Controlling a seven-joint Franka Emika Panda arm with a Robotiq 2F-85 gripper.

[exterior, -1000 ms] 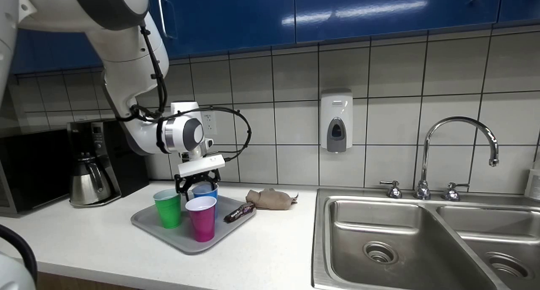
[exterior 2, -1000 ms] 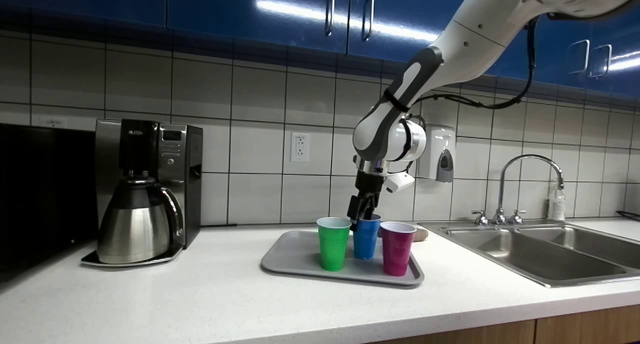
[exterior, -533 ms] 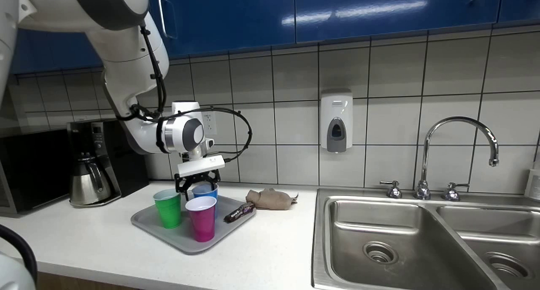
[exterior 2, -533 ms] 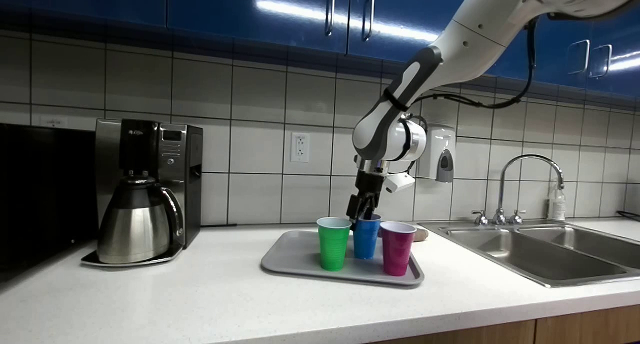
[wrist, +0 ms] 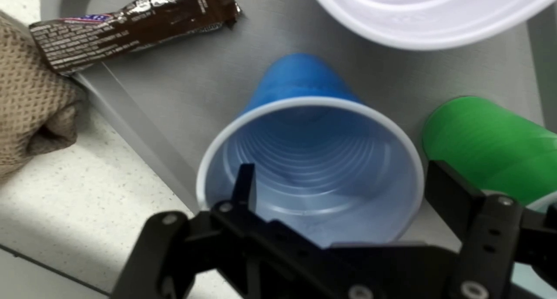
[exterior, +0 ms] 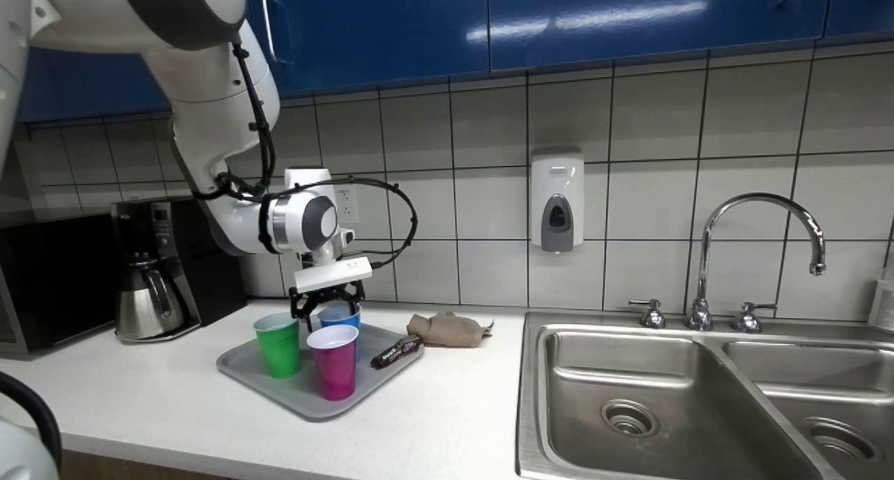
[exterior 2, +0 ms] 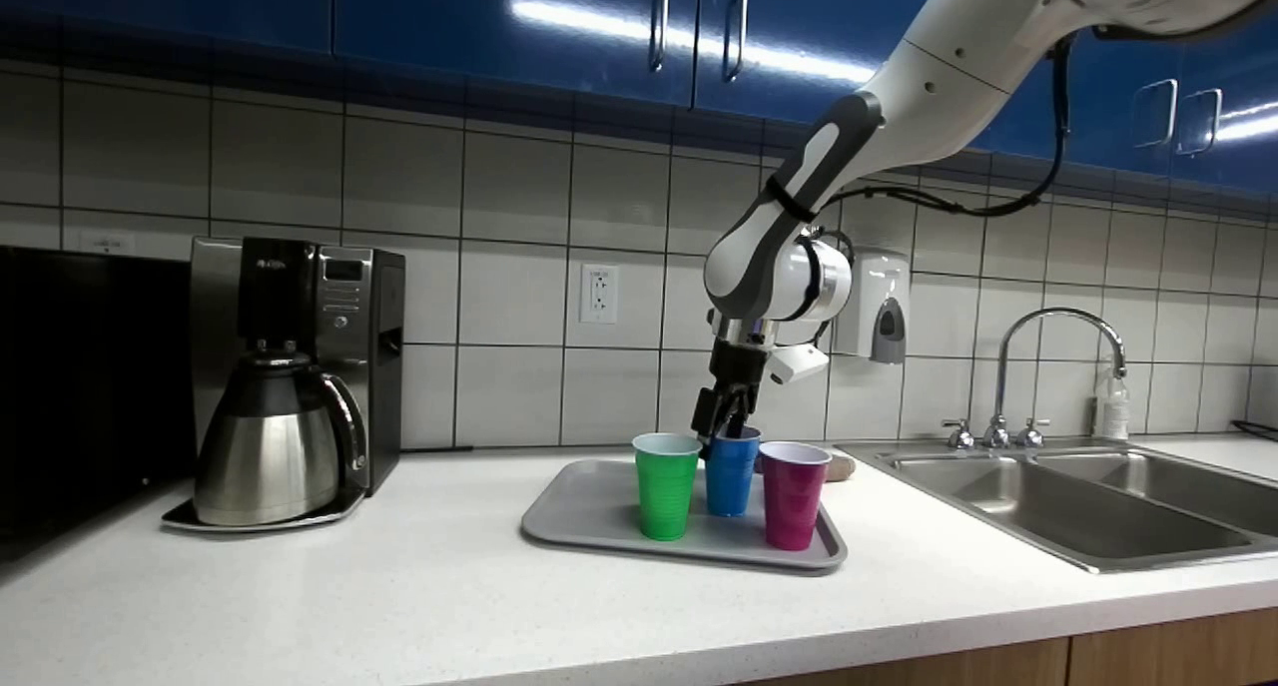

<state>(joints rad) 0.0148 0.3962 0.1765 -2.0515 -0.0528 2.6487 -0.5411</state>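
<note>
Presently, gripper (wrist: 341, 170) is spread wide at top of blue cup (exterior 2: 734, 478), grouped on gray tray (exterior 2: 591, 511) with green cup (exterior 2: 666, 491) and pink cup (exterior 2: 794, 498).

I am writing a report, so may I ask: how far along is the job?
Looks done: the gripper is at the blue cup. In hand: its open fingers straddle one side of the cup, gripping nothing. Seemingly left: a grip; the cup stands on the tray.
</note>
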